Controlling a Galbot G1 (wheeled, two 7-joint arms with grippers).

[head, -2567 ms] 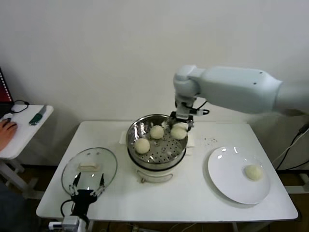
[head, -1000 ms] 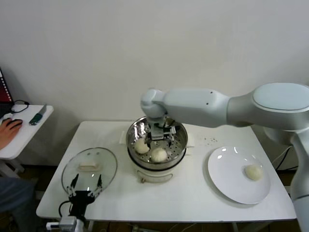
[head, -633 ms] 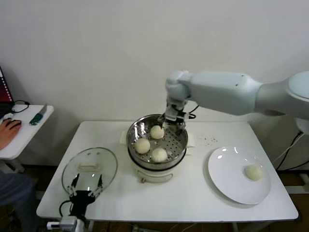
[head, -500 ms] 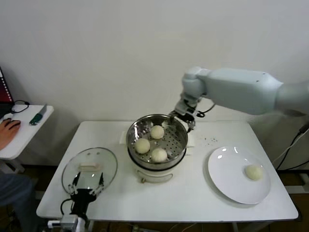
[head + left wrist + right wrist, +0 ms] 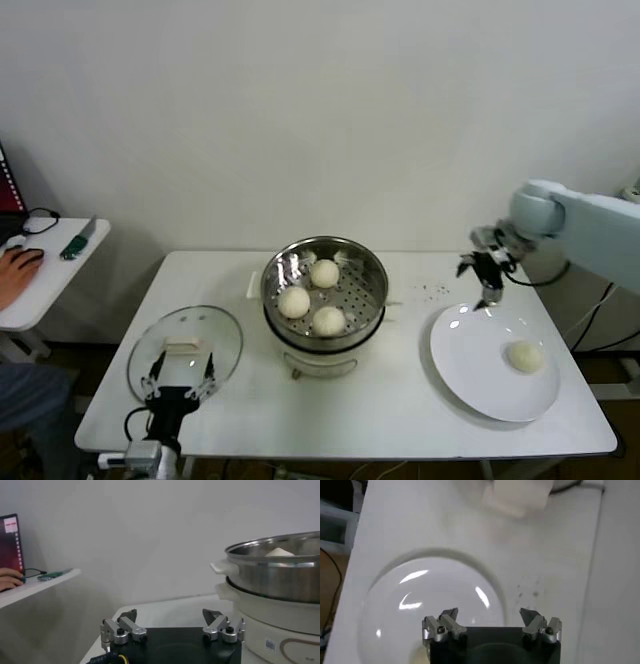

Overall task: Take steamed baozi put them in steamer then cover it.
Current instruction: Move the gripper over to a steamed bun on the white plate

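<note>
Three baozi (image 5: 294, 301) (image 5: 324, 272) (image 5: 329, 320) lie in the shiny steamer (image 5: 372, 270) on its white pot base. A fourth baozi (image 5: 525, 356) lies on the flat white plate (image 5: 470, 370) at the right. My right gripper (image 5: 484, 272) is open and empty, above the plate's far rim; the plate also shows in the right wrist view (image 5: 395, 600). The glass cover (image 5: 222, 345) with its cream handle (image 5: 183, 347) lies on the table at the front left. My left gripper (image 5: 180, 377) is open and empty, parked at the cover's near edge. The steamer shows in the left wrist view (image 5: 280, 575).
The white table (image 5: 390, 410) carries everything. A side table (image 5: 40, 275) at the far left has a hand, a cable and a green tool on it. Small dark specks (image 5: 432, 291) lie on the table between steamer and plate.
My right arm left a third baozi in the steamer, then swung away to the right and now hangs over the plate's far rim. The left arm stayed put.
</note>
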